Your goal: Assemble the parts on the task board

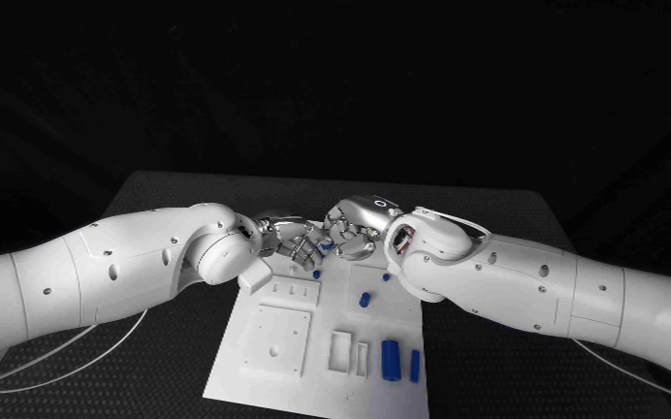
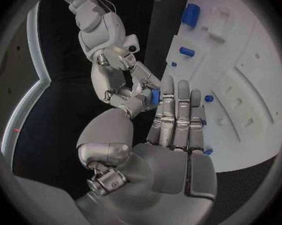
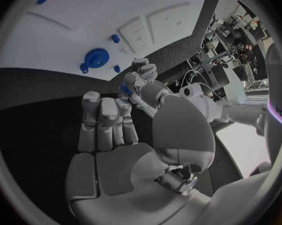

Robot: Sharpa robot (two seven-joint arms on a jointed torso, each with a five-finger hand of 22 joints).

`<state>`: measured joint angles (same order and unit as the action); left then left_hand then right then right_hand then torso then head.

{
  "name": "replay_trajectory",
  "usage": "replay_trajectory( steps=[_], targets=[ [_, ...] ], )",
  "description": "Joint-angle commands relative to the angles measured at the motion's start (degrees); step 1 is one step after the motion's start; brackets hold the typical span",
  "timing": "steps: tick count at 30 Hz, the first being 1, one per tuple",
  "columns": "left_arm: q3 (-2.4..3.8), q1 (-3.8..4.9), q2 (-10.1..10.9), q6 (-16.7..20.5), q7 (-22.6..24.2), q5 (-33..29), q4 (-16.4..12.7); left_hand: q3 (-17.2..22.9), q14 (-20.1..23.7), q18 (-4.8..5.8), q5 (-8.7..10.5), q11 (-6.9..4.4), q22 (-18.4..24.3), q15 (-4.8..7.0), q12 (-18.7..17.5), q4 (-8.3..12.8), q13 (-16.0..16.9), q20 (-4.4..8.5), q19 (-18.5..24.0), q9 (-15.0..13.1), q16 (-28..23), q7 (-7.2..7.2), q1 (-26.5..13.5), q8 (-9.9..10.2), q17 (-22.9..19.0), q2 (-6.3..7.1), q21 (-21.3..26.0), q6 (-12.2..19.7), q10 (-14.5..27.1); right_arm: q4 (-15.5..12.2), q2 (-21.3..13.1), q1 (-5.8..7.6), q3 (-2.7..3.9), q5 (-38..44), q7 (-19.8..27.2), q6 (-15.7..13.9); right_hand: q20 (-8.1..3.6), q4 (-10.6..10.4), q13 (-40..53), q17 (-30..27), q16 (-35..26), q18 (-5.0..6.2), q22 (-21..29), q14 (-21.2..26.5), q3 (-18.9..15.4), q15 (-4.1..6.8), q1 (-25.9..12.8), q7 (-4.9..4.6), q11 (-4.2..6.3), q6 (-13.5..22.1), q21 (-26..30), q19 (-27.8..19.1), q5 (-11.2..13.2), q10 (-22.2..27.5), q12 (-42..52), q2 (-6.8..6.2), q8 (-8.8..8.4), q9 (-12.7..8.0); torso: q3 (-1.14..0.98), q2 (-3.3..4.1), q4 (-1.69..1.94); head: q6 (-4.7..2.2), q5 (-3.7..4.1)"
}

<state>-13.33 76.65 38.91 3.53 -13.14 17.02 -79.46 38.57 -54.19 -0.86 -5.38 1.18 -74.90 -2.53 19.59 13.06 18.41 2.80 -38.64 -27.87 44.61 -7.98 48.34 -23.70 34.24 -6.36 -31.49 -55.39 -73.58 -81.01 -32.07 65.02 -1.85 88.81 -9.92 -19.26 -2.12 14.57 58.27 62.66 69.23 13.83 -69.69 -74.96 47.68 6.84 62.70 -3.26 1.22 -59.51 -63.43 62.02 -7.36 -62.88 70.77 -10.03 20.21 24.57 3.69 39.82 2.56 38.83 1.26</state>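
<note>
a: where r the hands?
b: left hand [image 1: 287, 238] n right hand [image 1: 353, 225] meet at the far end of the white task board [image 1: 315, 380], fingertips touching.
a: holding anything?
b: yep, a small blue part [image 2: 155, 96] sits between the fingers of both. right hand pinches it. left hand touches it too, but can't tell if it grips.
a: other parts?
b: a blue peg [image 1: 365, 299] mid board, two long blue bits [image 1: 401, 359] near the front, all on the white board.
</note>
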Motion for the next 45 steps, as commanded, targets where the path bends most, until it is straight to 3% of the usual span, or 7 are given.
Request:
replay_trajectory(
  steps=[1, 2, 3, 30, 36, 41, 45],
  targets=[
    [0.01, 0.04, 0.1, -0.9, -0.7, 2.3, 0.0, 0.4, -0.4, 0.86, -0.77, -0.08, -1.2, 0.26, 0.4, 0.9, 0.1, 0.26, -0.3, -0.6, 0.5, 2.98, -0.6, -0.5, 0.1, -0.30, -0.4, -3.5, -0.4, 0.2, 0.1, -0.02, 0.01, -0.7, 0.7, 0.1, -0.18, -0.5, 0.0, -0.1, -0.2, 1.17, 0.1, -0.1, -0.5, 0.30, -1.1, -1.82, 0.00, -1.2, -0.3, 0.1, -1.2, 0.0, -0.2, -0.40, -0.06, 0.1, 0.02, 0.00, 0.02, 0.05, 0.05],
    [0.01, 0.04, 0.1, -1.0, -0.7, 2.4, 0.0, 2.7, -0.5, 0.85, 1.89, -0.18, -1.1, 0.42, 0.5, 1.0, 0.2, 0.40, -0.3, -0.9, 0.6, 3.12, 0.4, -0.6, 0.1, 0.51, -0.3, -3.6, -0.5, 0.3, 0.1, -0.02, -0.01, -0.7, 0.7, 0.1, -0.18, -0.5, 0.0, -0.1, -0.3, 1.17, 0.2, 0.0, -0.8, 0.26, -1.2, -1.91, -0.07, -0.9, -0.2, 0.1, -1.4, 0.1, -0.3, -0.61, -0.24, 0.1, 0.03, 0.00, 0.02, 0.08, 0.07],
    [0.01, 0.04, 0.1, -1.1, -0.8, 2.5, -0.1, 5.4, -0.4, 0.86, 2.29, -0.17, -1.1, 0.39, 0.7, -0.1, 0.2, 0.35, -0.6, -1.5, 0.9, 3.09, -0.1, -0.5, 0.0, 1.59, -0.5, -3.7, -0.6, 0.3, 0.1, -0.02, -0.02, -0.7, 0.7, 0.0, -0.16, -0.6, 0.0, -0.1, -0.3, 1.17, 0.2, 0.0, -1.5, 0.14, -1.5, -2.10, -0.25, -0.2, -0.2, 0.1, -1.4, 0.2, -0.4, -1.09, -0.63, -0.1, 0.03, 0.00, 0.01, 0.10, 0.08],
    [0.01, 0.03, 0.4, -0.9, -0.9, 3.7, 0.0, 6.5, -0.6, 0.86, 2.46, -0.30, -1.3, 0.53, 1.0, -0.3, 0.4, 0.41, -0.5, -2.5, 1.5, 3.21, -0.4, -0.7, 0.0, 2.11, -1.0, -3.8, -0.9, 0.7, -0.3, -0.69, -0.16, -1.4, 0.9, 1.3, -0.08, -1.0, 0.2, -0.1, -0.6, 1.17, 0.5, 0.3, -5.6, -0.22, -2.3, -2.50, -0.63, 0.9, 0.0, -0.2, -1.8, 0.7, -0.6, -2.28, -1.10, -0.3, 0.03, -0.01, 0.05, 0.34, 0.02],
    [0.01, 0.03, 0.5, -2.4, -1.8, 5.7, 0.4, 6.6, -0.6, 0.86, 2.46, -0.31, -1.3, 0.54, 1.1, -0.3, 0.4, 0.41, -0.5, -2.6, 1.5, 3.22, -0.4, -0.7, 0.0, 2.11, -1.0, -3.8, -0.9, 1.8, -0.7, -0.84, -0.18, -1.4, 0.6, -1.2, -0.06, -0.9, 0.2, -0.1, -0.6, 1.17, 0.5, 0.4, -5.8, -0.25, -2.1, -2.56, -0.67, 1.1, 0.1, -0.3, -2.0, 0.9, -0.7, -2.21, -1.22, -0.3, -0.02, -0.02, 0.03, 0.38, -0.08],
    [0.02, 0.03, 0.7, -6.3, -3.7, 12.6, 1.4, 6.8, -1.0, 0.86, 2.36, -0.48, -1.3, 0.77, 1.5, 0.0, 0.6, 0.53, -0.6, -3.3, 2.0, 3.36, -0.5, -0.9, 0.1, 1.87, -1.4, -4.1, -1.3, 2.9, -2.1, -0.83, -0.12, -2.9, 1.3, -4.6, 0.04, -1.1, 0.1, -0.2, -0.9, 1.17, 0.7, 0.5, -5.8, -0.36, -1.7, -2.68, -0.79, 1.4, 0.3, -0.5, -3.6, 1.0, -0.9, -2.15, -1.37, -0.4, -0.02, -0.08, 0.01, 0.36, -0.40],
    [0.04, 0.05, 0.7, -7.1, -4.3, 16.9, 2.1, 7.1, -1.9, 0.86, 0.57, -0.91, -1.3, 1.32, 2.7, 1.2, 1.2, 1.16, -1.6, -5.0, 3.2, 3.72, -2.0, -1.5, 0.3, 1.12, -2.3, -4.6, -2.0, 4.6, -3.1, -0.59, 0.07, -6.9, 2.0, -4.8, 0.09, -1.2, 0.0, -0.3, -1.0, 1.17, 0.8, 0.6, -5.7, -0.41, -1.5, -2.72, -0.84, 1.5, 0.5, -0.6, -3.5, 1.1, -1.0, -2.29, -1.46, -0.4, -0.02, -0.05, -0.08, 0.51, -0.55]
  ],
)
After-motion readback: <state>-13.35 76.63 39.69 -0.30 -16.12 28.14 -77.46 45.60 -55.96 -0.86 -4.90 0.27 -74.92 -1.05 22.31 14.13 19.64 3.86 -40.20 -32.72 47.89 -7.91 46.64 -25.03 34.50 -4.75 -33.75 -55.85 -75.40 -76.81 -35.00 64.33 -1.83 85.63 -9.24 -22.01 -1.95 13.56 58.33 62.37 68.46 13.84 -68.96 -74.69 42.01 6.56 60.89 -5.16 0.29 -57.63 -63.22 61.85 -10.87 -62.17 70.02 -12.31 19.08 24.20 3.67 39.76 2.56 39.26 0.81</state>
